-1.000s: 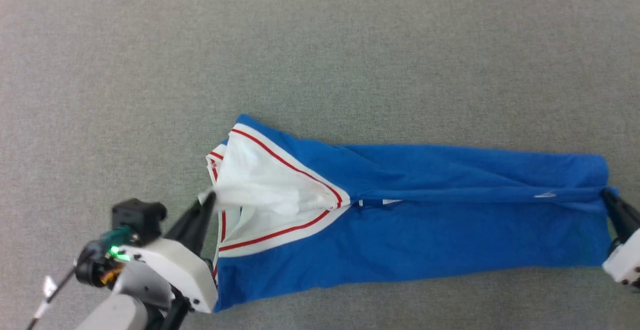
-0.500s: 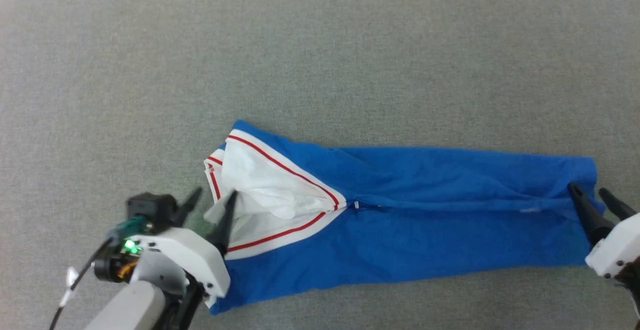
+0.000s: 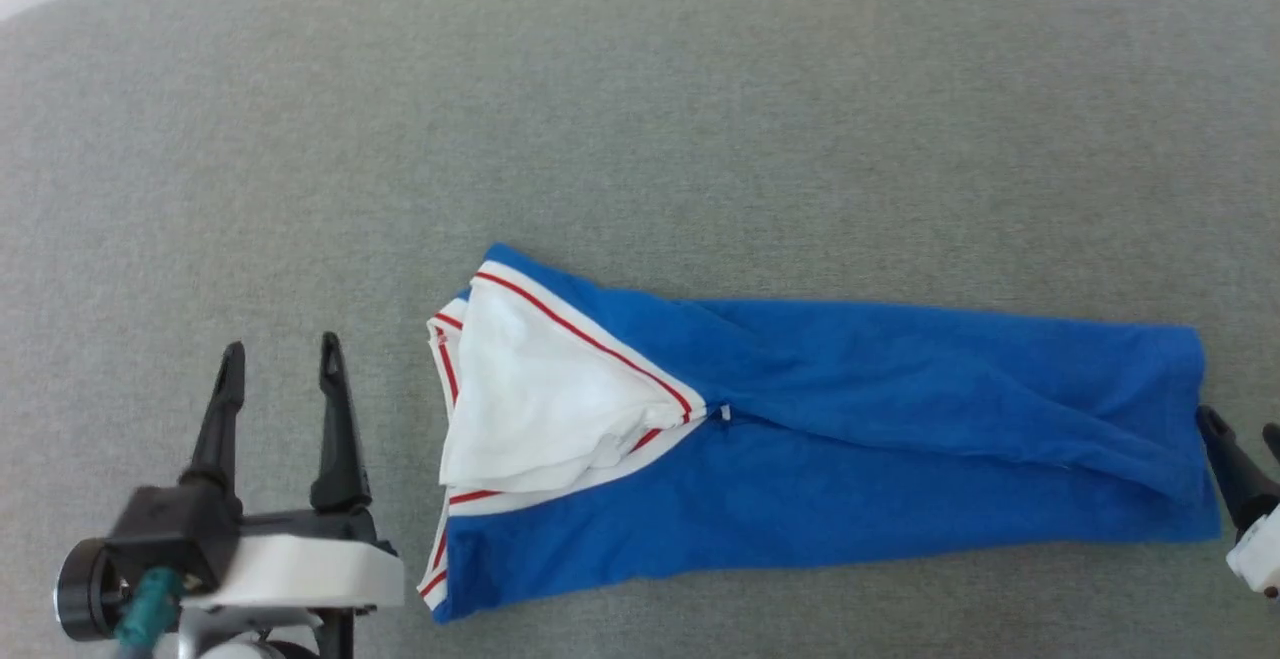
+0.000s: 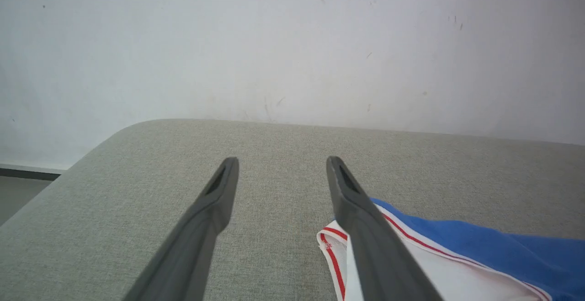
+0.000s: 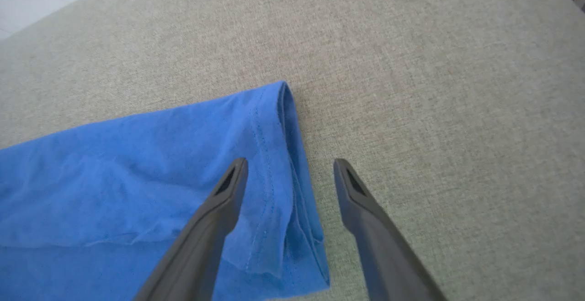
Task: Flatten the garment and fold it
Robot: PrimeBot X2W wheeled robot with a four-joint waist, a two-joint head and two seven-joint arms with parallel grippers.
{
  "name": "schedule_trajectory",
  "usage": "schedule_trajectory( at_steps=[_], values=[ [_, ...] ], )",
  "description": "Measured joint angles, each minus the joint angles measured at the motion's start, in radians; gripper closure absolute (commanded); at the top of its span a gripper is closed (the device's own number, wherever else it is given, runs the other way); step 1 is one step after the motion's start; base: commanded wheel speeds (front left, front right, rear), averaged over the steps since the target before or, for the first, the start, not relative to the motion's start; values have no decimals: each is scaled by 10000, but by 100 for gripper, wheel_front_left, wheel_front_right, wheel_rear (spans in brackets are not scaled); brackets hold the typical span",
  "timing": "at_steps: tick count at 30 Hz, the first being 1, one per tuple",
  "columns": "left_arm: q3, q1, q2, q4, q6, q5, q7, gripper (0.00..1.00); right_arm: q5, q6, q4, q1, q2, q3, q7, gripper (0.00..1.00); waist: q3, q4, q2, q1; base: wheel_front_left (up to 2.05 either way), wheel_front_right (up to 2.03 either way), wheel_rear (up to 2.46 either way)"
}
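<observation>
Pulled back off the garment point(image 3: 850, 459), my left gripper point(image 3: 280, 347) gapes wide at lower left; my right gripper point(image 3: 1243, 426), also wide, sits at the right-hand hem.

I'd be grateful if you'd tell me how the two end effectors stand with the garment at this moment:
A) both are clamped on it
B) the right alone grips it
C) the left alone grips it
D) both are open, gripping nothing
D: the left end effector stands open beside the garment, and the right end effector is open at its blue edge with no cloth pinched.
</observation>
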Motion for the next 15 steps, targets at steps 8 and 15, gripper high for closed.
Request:
schedule_trajectory(
  at_steps=[8, 15],
  values=[
    [-433, 75, -107, -58, 98, 502, -46, 0, -334, 0, 857, -233, -77, -54, 504, 0, 379, 389, 0, 1, 0, 0, 0],
    [-535, -128, -115, 48, 98, 604, 59, 0, -134, -10, 974, -476, -255, -36, 1469, 100, 661, 647, 0, 1, 0, 0, 0]
  ],
)
